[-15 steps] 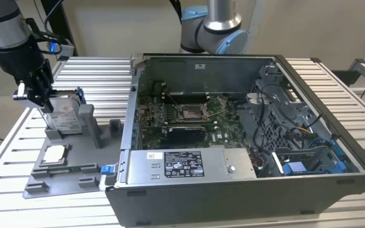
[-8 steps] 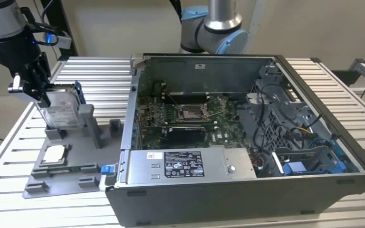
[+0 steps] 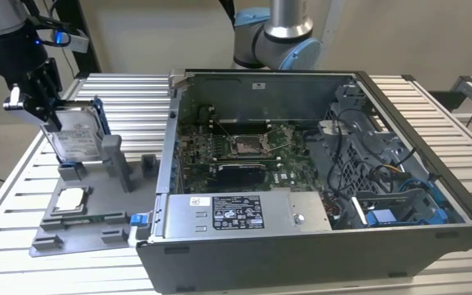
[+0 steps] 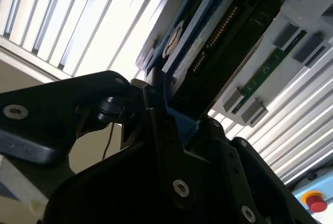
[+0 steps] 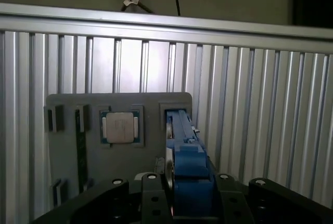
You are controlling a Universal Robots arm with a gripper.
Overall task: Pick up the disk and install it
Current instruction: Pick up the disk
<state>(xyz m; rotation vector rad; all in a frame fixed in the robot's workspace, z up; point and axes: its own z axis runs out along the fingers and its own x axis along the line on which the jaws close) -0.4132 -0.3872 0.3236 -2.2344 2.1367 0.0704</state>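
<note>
Tool [image 3: 46, 115] tight around upright silver-grey, white-labelled disk [image 3: 78, 139] in bright blue carrier frame [image 5: 188, 157]

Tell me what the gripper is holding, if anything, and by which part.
The gripper holds the disk, fingers closed on its blue carrier frame's upper end.

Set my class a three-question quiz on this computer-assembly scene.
1. True or false: the gripper is shut on the disk.
2. Fill in: the computer case lies to the exterior view's ___ of the disk.
3. The processor chip lies: A in the computer case; B on the grey tray; C between the gripper's fingers.
Key: 1 true; 2 right; 3 B.
</note>
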